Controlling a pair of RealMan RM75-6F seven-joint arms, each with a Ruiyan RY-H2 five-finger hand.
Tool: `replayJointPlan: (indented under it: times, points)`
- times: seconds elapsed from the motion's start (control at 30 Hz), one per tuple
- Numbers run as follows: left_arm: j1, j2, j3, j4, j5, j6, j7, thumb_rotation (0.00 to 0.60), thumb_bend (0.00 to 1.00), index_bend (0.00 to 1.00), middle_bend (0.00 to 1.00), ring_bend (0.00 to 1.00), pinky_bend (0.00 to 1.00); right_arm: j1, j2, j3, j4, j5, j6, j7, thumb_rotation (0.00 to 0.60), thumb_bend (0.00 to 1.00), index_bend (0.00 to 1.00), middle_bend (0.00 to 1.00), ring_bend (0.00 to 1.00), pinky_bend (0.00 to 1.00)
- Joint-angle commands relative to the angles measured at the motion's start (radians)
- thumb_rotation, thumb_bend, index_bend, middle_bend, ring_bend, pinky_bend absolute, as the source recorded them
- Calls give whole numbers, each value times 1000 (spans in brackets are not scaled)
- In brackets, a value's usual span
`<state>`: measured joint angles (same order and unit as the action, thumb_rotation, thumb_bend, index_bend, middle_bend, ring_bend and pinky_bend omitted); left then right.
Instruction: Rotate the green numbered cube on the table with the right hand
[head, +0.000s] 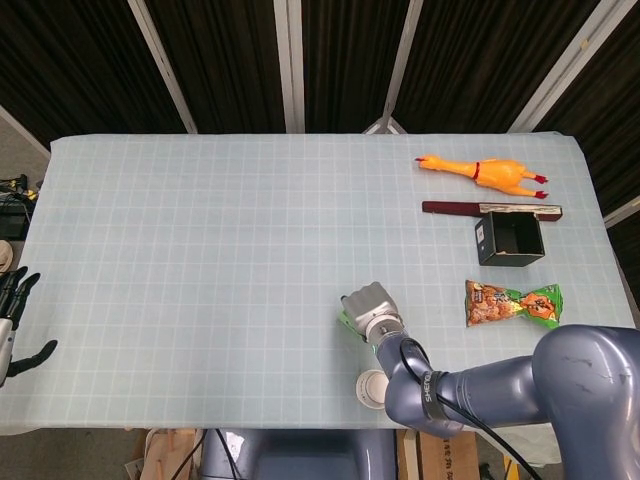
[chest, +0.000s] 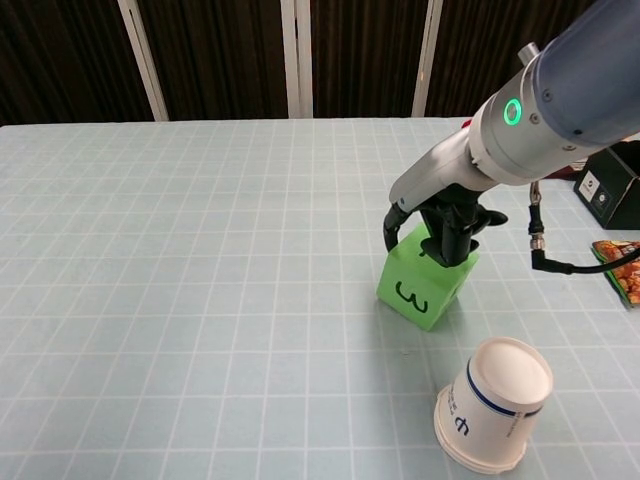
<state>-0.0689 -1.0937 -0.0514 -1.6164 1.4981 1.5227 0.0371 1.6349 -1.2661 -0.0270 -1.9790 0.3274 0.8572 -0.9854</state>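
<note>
The green numbered cube (chest: 422, 285) stands on the table right of centre, turned corner-on, with a face marked 3 toward the chest camera. My right hand (chest: 445, 225) comes down on its top, and the dark fingers grip the upper far edge. In the head view the right hand (head: 368, 308) covers most of the cube (head: 343, 321), leaving only a green sliver at its left side. My left hand (head: 12, 322) hangs at the far left edge beside the table, fingers apart and holding nothing.
A white paper cup (chest: 493, 403) stands upside down just in front of the cube. To the right are a snack bag (head: 512, 302), a black box (head: 510, 238), a dark red bar (head: 490, 209) and a rubber chicken (head: 480, 173).
</note>
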Motion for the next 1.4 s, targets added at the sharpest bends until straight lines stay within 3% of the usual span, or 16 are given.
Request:
replayJointPlan:
  times: [0.03,0.43,0.57,0.67,0.73,0.87,0.93,1.07,1.27,1.4]
  points:
    - [1,0,1,0,1,1,1,600,268,0,0,0,12,6,6,0,-18,-4,3,-1,600,780,190,835,867,763]
    - [0,-3,0,-1,-2,-1,9,600,268,0,0,0,12,12,14,-8,-47,-21,-2,12,600,780,190,835,867,763]
    - [0,-4,0,-1,-2,-1,12,600,268,0,0,0,12,-11,19,15,-44,-76,-8,57,600,781,190,835,866,760]
    - [0,-4,-2,0,-5,0,14,600,268,0,0,0,12,-89,46,81,-44,-212,-8,182,600,695,186,756,790,674]
    - [-1,-5,-3,1,-8,-3,16,600,269,0,0,0,12,-190,61,143,-38,-377,41,322,600,596,176,581,639,528]
    - [-2,-4,-1,0,-6,-5,14,600,268,0,0,0,12,-394,18,201,41,-695,322,572,600,480,149,367,412,311]
    - [-1,-2,-1,0,-4,-1,8,600,268,0,0,0,12,-474,12,209,73,-767,433,657,600,454,139,299,340,237]
    - [2,0,-1,-3,-7,0,1,600,268,0,0,0,12,-611,92,242,57,-814,495,813,600,447,139,247,284,180]
    - [5,-4,8,-5,13,9,10,600,268,0,0,0,12,-795,242,199,16,-979,522,950,600,447,139,244,269,153]
    - [7,-8,7,-6,7,10,17,600,268,0,0,0,12,-951,288,110,-9,-1227,619,1049,600,447,138,239,262,152]
